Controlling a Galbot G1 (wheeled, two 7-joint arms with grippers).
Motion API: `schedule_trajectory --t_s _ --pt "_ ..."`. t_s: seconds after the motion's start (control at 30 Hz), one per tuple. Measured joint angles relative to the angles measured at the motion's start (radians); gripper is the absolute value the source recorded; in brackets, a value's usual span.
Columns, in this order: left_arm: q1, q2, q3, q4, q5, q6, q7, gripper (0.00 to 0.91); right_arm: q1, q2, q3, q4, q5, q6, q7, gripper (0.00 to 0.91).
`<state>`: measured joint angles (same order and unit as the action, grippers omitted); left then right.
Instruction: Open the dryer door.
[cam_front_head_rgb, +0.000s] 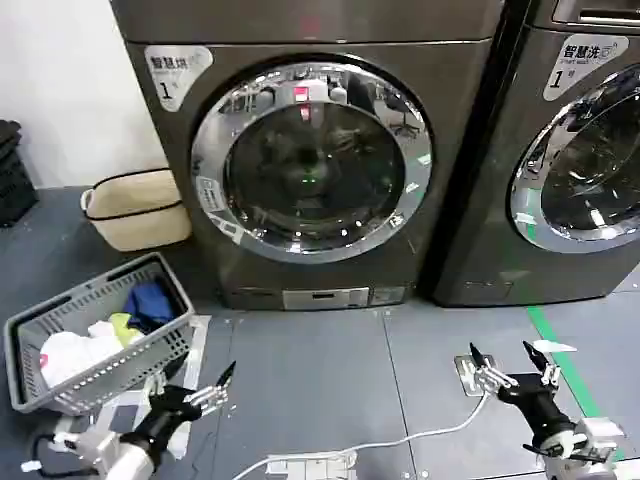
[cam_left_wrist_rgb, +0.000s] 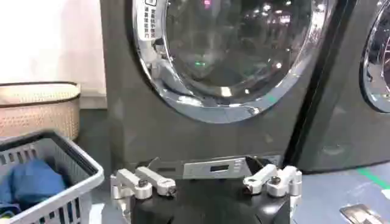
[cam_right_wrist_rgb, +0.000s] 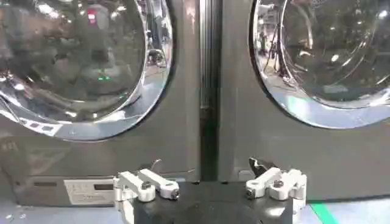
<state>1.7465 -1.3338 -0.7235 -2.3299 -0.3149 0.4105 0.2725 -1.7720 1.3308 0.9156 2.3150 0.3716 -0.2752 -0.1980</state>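
the dryer (cam_front_head_rgb: 300, 150) stands at the far side of the floor, its round chrome-ringed door (cam_front_head_rgb: 312, 160) shut flat against the front. a second machine (cam_front_head_rgb: 570, 150) sits just to its right. both arms are low and near, well apart from the door: the left hand (cam_front_head_rgb: 205, 392) hangs open beside a grey laundry basket (cam_front_head_rgb: 60, 325) full of clothes (cam_front_head_rgb: 150, 300), and the right hand (cam_front_head_rgb: 512, 362) hangs open over the floor near a green tape line (cam_front_head_rgb: 560, 350). a woven basket (cam_front_head_rgb: 135, 205) sits at the far left.

Round chrome-rimmed dryer door (cam_front_head_rgb: 312, 160) shut
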Motion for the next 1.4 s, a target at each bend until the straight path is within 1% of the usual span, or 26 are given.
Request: schedule_trajectory --t_s 0.2,0.37,0.7,1.07,1.2,1.4 --pt "0.002 0.002 0.001 0.000 0.001 0.000 0.001 0.907 0.040 -0.092 -0.026 -0.019 0.091 0.049 -0.022 0.907" --pt "0.006 0.001 0.001 -0.001 0.003 0.000 0.001 0.907 0.090 -0.178 -0.082 -0.034 0.178 0.062 -0.021 0.907" --pt "0.015 0.002 0.001 -0.009 0.004 -0.002 0.002 0.907 0.236 -0.347 -0.242 -0.068 0.256 0.078 -0.016 0.907" --pt "0.031 0.005 0.005 -0.020 0.022 -0.011 0.003 0.907 0.499 -0.501 -0.468 -0.149 0.352 0.081 -0.022 0.907" --pt "0.039 -0.004 0.007 -0.025 0.031 -0.014 0.003 0.907 0.605 -0.537 -0.567 -0.179 0.384 0.081 -0.022 0.907" --pt "0.047 -0.014 0.008 -0.035 0.039 -0.015 0.003 0.907 0.788 -0.555 -0.708 -0.225 0.424 0.079 -0.020 0.907"
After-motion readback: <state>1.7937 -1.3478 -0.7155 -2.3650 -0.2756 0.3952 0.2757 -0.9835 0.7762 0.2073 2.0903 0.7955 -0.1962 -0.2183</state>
